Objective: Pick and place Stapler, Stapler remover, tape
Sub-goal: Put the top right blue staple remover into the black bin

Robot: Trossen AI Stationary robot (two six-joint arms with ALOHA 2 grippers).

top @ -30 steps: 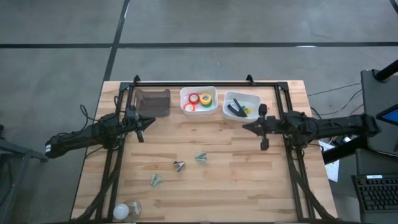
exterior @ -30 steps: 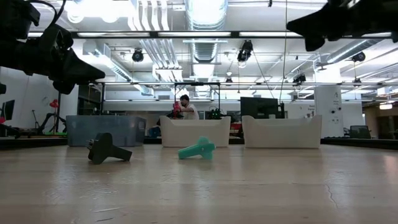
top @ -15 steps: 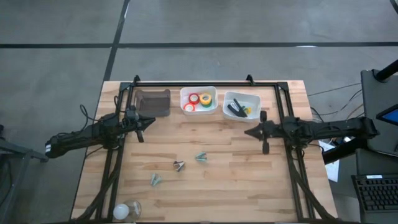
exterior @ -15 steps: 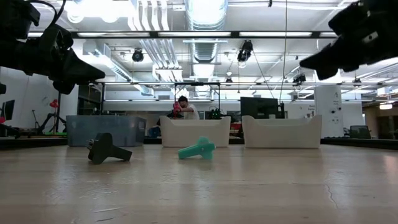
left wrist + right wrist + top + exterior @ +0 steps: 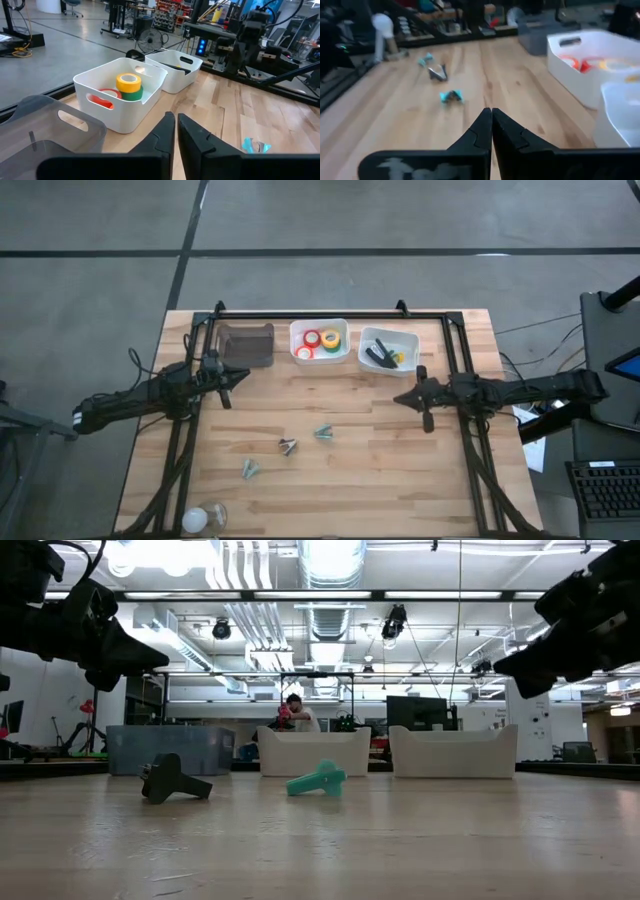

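The black stapler lies in the right white bin, with a small yellow item beside it. The tape rolls sit in the middle white bin; the left wrist view shows a yellow roll stacked on a green one and a red roll. Three small staple removers lie on the wood: a dark one, a teal one and another. My left gripper hovers shut near the grey bin. My right gripper hovers shut below the stapler bin.
A dark grey bin stands left of the white bins. A pale bulb-like object sits near the table's near left corner. A black frame rail runs behind the bins. Bare wood lies between the two grippers.
My right gripper has moved away from the stapler bin toward the table's near edge and has come down lower; it stays shut. The left arm and all objects have kept still.
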